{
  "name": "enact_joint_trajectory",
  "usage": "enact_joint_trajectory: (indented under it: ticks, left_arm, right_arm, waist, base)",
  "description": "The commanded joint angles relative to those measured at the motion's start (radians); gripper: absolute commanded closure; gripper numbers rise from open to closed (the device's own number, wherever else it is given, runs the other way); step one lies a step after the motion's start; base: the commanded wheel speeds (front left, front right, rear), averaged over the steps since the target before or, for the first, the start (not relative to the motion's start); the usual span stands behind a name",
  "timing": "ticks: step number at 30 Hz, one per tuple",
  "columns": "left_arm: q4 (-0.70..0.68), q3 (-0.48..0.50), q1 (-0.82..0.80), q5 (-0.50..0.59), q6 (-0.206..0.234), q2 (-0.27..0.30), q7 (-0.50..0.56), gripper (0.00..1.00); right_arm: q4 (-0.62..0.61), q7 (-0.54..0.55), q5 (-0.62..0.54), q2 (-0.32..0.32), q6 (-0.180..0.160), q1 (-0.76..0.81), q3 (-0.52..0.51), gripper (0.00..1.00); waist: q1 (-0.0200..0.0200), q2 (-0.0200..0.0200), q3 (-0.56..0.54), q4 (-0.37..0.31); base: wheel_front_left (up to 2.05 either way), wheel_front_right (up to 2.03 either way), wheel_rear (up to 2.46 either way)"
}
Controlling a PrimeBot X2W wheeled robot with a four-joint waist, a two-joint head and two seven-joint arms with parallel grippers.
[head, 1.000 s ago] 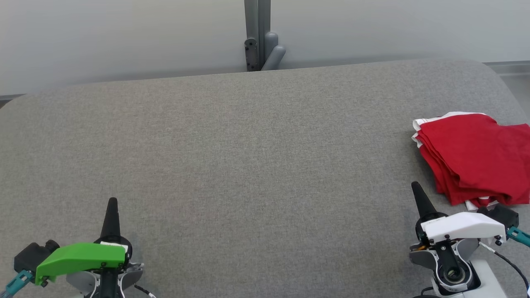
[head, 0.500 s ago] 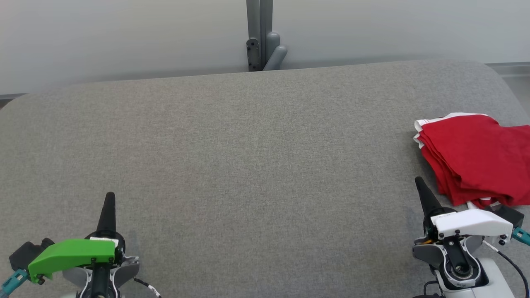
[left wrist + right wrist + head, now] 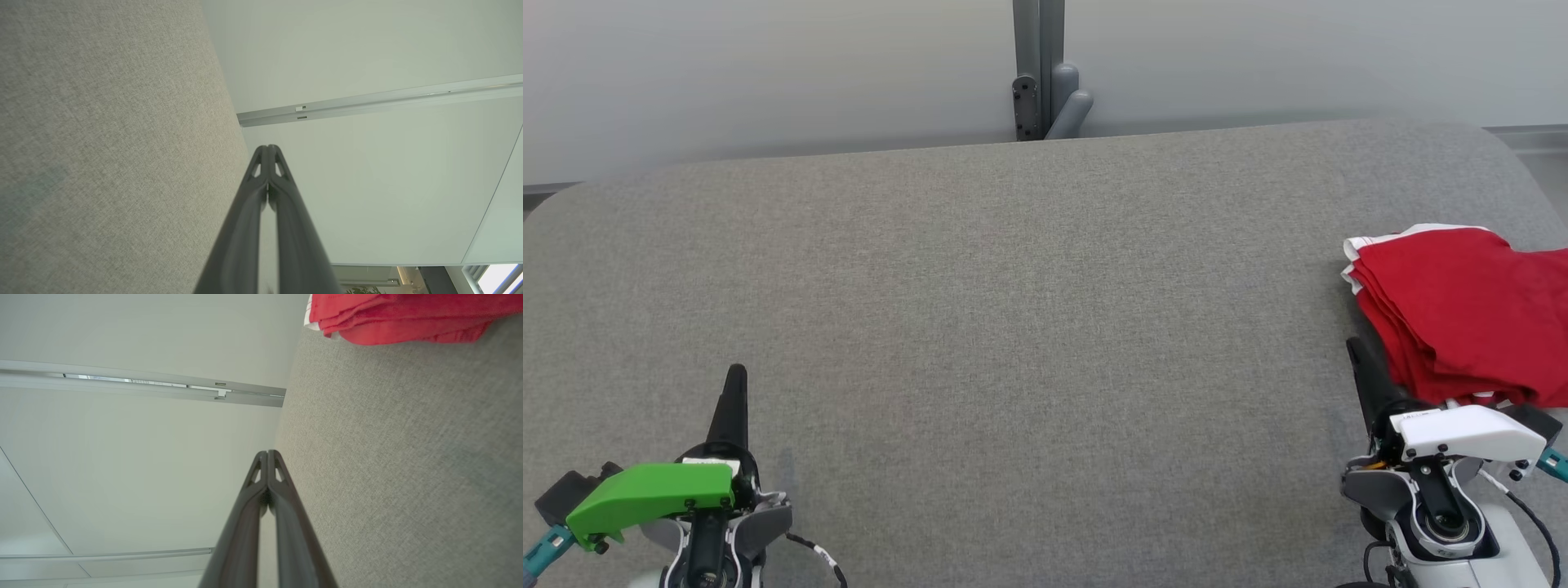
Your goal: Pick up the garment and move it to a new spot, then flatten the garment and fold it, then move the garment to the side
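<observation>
A red garment (image 3: 1462, 310) with white trim lies folded in several layers at the right edge of the grey fabric-covered table (image 3: 1013, 327); its edge also shows in the right wrist view as the garment (image 3: 400, 316). My right gripper (image 3: 1356, 347) is shut and empty, its tip just left of the garment's near corner, above the table; the right gripper (image 3: 267, 452) has its fingers pressed together. At the lower left my left gripper (image 3: 737, 371) is shut with nothing in it, far from the garment; the left gripper (image 3: 267, 147) shows both fingers touching.
A grey post with a bracket (image 3: 1041, 73) stands behind the table's far edge against a pale wall. The table's rounded corners lie at the far left and far right.
Both gripper tips stand a little higher in the head view than before, and the whole picture has shifted slightly, so the camera has moved. The garment lies as it did.
</observation>
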Motion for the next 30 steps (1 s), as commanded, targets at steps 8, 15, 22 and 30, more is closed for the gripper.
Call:
enact_joint_trajectory:
  ticks: [8,15,22,30]
  left_arm:
    - [-0.016,0.013,-0.023,-0.072,0.004,0.006,0.022,1.0]
    - [-0.022,0.018,-0.027,-0.119,0.006,0.006,0.034,1.0]
    - [-0.026,0.021,-0.032,-0.16,0.007,0.007,0.045,1.0]
    - [-0.027,0.023,-0.034,-0.171,0.006,0.007,0.049,1.0]
  right_arm:
    - [-0.017,0.021,0.081,-0.008,0.0,-0.013,-0.014,1.0]
    - [-0.023,0.033,0.132,-0.009,0.0,-0.015,-0.021,1.0]
    - [-0.027,0.044,0.173,-0.01,0.0,-0.016,-0.027,1.0]
    - [-0.03,0.046,0.191,-0.011,0.0,-0.017,-0.028,1.0]
  waist:
    - [0.0,0.0,0.0,0.003]
    - [0.0,0.0,-0.001,0.006]
    - [0.0,0.0,-0.001,0.008]
    - [0.0,0.0,-0.001,0.009]
  base:
    - [0.0,0.0,0.0]
    - [0.0,0.0,0.0]
    - [0.0,0.0,0.0]
    - [0.0,0.0,0.0]
